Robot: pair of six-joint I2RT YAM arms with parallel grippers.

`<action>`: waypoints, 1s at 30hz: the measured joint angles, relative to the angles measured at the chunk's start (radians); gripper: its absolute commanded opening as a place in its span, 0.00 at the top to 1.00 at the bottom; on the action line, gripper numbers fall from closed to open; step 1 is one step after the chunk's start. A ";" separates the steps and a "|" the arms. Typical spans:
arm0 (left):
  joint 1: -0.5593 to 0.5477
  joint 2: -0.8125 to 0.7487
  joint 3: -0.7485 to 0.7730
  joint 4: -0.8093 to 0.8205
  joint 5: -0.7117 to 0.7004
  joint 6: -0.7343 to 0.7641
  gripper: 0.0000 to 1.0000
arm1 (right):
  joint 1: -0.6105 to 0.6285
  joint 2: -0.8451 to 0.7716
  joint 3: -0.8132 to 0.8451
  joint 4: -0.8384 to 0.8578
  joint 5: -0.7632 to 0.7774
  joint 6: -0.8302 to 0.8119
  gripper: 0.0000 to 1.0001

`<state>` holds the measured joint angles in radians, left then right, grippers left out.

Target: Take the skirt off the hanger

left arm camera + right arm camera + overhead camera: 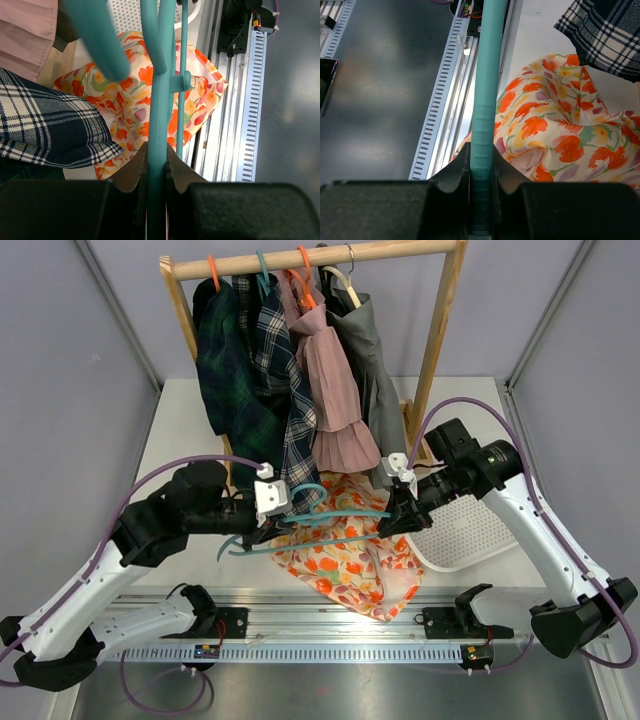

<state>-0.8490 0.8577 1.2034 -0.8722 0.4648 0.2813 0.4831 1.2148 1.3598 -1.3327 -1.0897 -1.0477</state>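
Taking the hanger (pixel 330 525) as centre in the top view, we find 12 o'clock blocked: the hanging garments (pixel 260 380) come down just beside it. At 3 o'clock the white tray (pixel 470 530) lies beyond the right end effector (pixel 390 525). At 6 o'clock the skirt (pixel 355 565) spreads down to the rail (pixel 330 625). At 10 o'clock, past the left end effector (pixel 265 532), we note bare desk (pixel 175 440).
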 measured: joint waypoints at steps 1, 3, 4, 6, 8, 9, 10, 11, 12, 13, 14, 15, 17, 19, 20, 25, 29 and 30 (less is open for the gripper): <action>0.000 -0.003 -0.002 0.003 -0.001 0.000 0.90 | 0.000 -0.002 0.000 0.000 0.000 0.001 1.00; -0.001 -0.007 -0.003 0.012 -0.014 -0.002 0.54 | 0.000 -0.012 0.000 0.010 0.008 0.032 1.00; -0.002 -0.011 -0.003 0.024 -0.031 -0.019 0.11 | 0.000 -0.023 -0.001 0.020 0.017 0.055 1.00; 0.000 -0.028 0.002 0.061 -0.090 -0.060 0.01 | 0.000 -0.063 -0.001 0.045 0.043 0.098 1.00; 0.004 -0.046 0.044 0.065 -0.156 -0.107 0.01 | -0.001 -0.130 -0.002 0.083 0.091 0.152 1.00; 0.004 -0.052 0.076 0.064 -0.182 -0.124 0.01 | -0.003 -0.171 0.000 0.104 0.118 0.185 1.00; 0.004 -0.056 0.127 0.059 -0.216 -0.146 0.01 | -0.006 -0.209 0.004 0.124 0.144 0.220 1.00; 0.004 -0.063 0.179 0.064 -0.252 -0.168 0.01 | -0.012 -0.246 0.012 0.150 0.173 0.264 1.00; 0.004 -0.073 0.230 0.073 -0.295 -0.188 0.01 | -0.019 -0.280 0.023 0.174 0.196 0.309 1.00; 0.004 -0.087 0.278 0.085 -0.340 -0.210 0.01 | -0.026 -0.303 0.029 0.201 0.215 0.344 1.00; 0.004 -0.101 0.315 0.095 -0.384 -0.231 0.01 | -0.034 -0.333 0.037 0.237 0.247 0.394 1.00; 0.004 -0.122 0.343 0.113 -0.432 -0.249 0.01 | -0.040 -0.362 0.042 0.274 0.283 0.444 1.00; 0.004 -0.180 0.370 0.150 -0.515 -0.278 0.01 | -0.045 -0.414 0.048 0.355 0.374 0.546 1.00; 0.004 -0.234 0.364 0.181 -0.578 -0.298 0.01 | -0.045 -0.454 0.060 0.430 0.485 0.652 1.00; 0.004 -0.259 0.349 0.199 -0.607 -0.309 0.01 | -0.046 -0.468 0.068 0.465 0.543 0.700 1.00; 0.004 -0.308 0.207 0.248 -0.681 -0.372 0.01 | -0.064 -0.479 0.130 0.586 0.825 0.867 1.00; 0.004 -0.291 0.069 0.240 -0.686 -0.424 0.01 | -0.069 -0.461 0.174 0.620 0.979 0.934 1.00; 0.004 -0.288 0.040 0.239 -0.685 -0.437 0.01 | -0.069 -0.457 0.180 0.623 1.009 0.945 1.00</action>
<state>-0.8448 0.5694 1.2434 -0.6334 -0.2203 -0.1558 0.4137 0.7582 1.5398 -0.7094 -0.0811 -0.1024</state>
